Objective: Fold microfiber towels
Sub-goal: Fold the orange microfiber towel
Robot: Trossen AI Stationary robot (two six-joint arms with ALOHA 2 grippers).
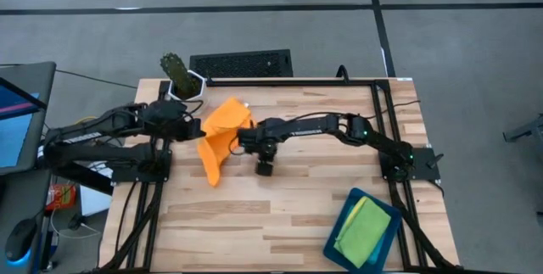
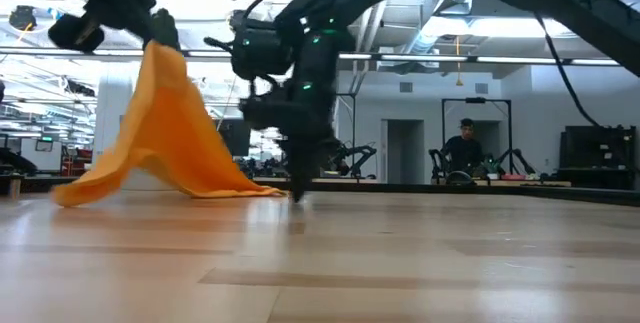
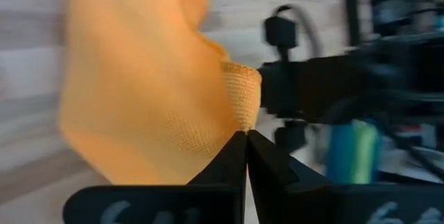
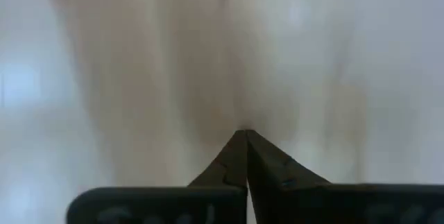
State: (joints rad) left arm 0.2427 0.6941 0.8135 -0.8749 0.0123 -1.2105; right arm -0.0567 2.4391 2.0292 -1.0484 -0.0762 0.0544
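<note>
Your left gripper (image 3: 245,135) is clamped on an upper corner of the orange towel (image 1: 219,138), holding it lifted above the wooden table (image 1: 280,223) near the back edge. Your right gripper (image 4: 245,135) is pinched closed with nothing between its fingers, tip down at the tabletop just right of the cloth's trailing hem. The towel drapes from the held corner down and forward, its long axis running toward the table's front, its lower end resting on the boards. I judge the right arm nearer that free edge. The fabric is soft, looped weave, limp; green towel (image 1: 363,230) lies in the stiff teal tray (image 1: 337,238)
</note>
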